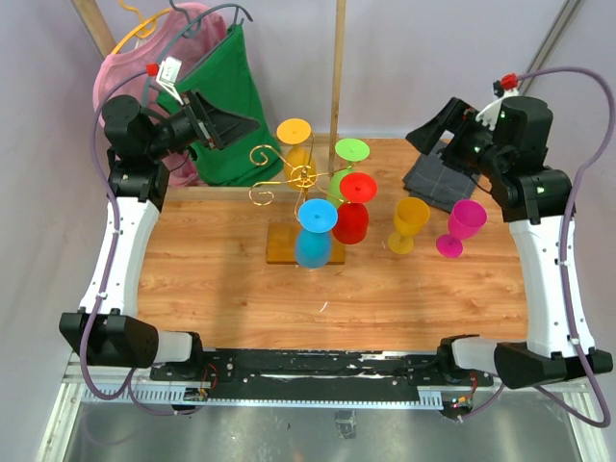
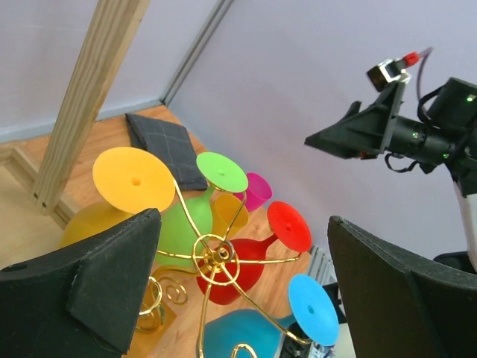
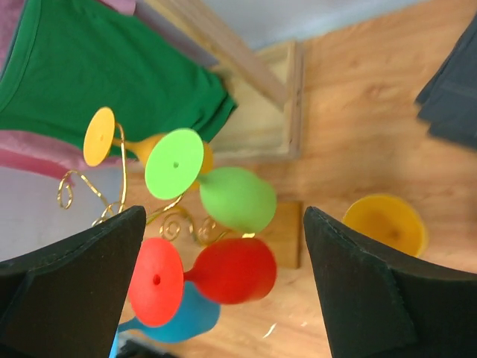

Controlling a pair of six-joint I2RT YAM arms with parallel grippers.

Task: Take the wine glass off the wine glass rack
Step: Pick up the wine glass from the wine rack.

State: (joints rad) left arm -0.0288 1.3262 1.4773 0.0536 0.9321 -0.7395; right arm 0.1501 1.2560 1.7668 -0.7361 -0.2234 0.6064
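Wood-grain table [image 1: 212, 279]; plain lilac wall [image 1: 433, 58] behind. The gold wire wine glass rack [image 1: 300, 174] stands at table centre, post vertical, on a square wooden base. Four smooth coloured glasses hang from its scrolled arms, feet up, bowls down: yellow glass [image 1: 295, 140], green glass [image 1: 346, 164], red glass [image 1: 353, 207], blue glass [image 1: 314, 236]. The left gripper [image 1: 245, 123] and right gripper [image 1: 423, 142] are raised, spread wide and empty.
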